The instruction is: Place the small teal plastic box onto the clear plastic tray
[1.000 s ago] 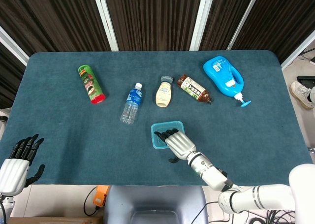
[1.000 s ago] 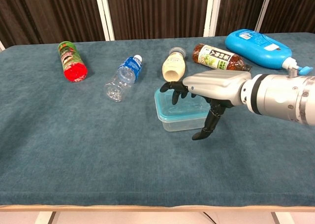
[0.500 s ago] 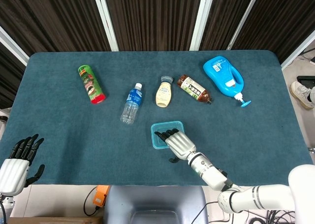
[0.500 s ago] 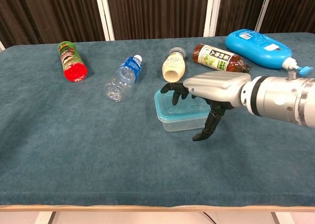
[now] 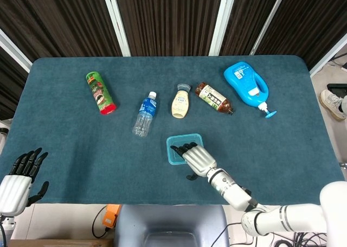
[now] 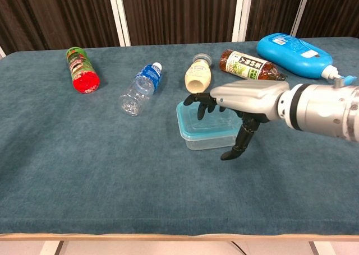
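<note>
Chest view: right hand (image 6: 242, 100) hovers over the box (image 6: 206, 128), fingers (image 6: 197, 102) spread and curled above its lid, thumb down beside it (holding nothing). Withdrawing step; next, move away from the box. No tray is visible.

I see the table (image 5: 70, 149) covered in dark teal cloth. Lying on it: a green can (image 5: 101, 93) upper left, a water bottle (image 5: 145, 114) and cream squeeze bottle (image 5: 180, 101) at centre, a brown bottle (image 5: 214, 97), a blue pump jug (image 5: 247, 85) upper right, and the teal box (image 5: 175, 145) lower centre.
</note>
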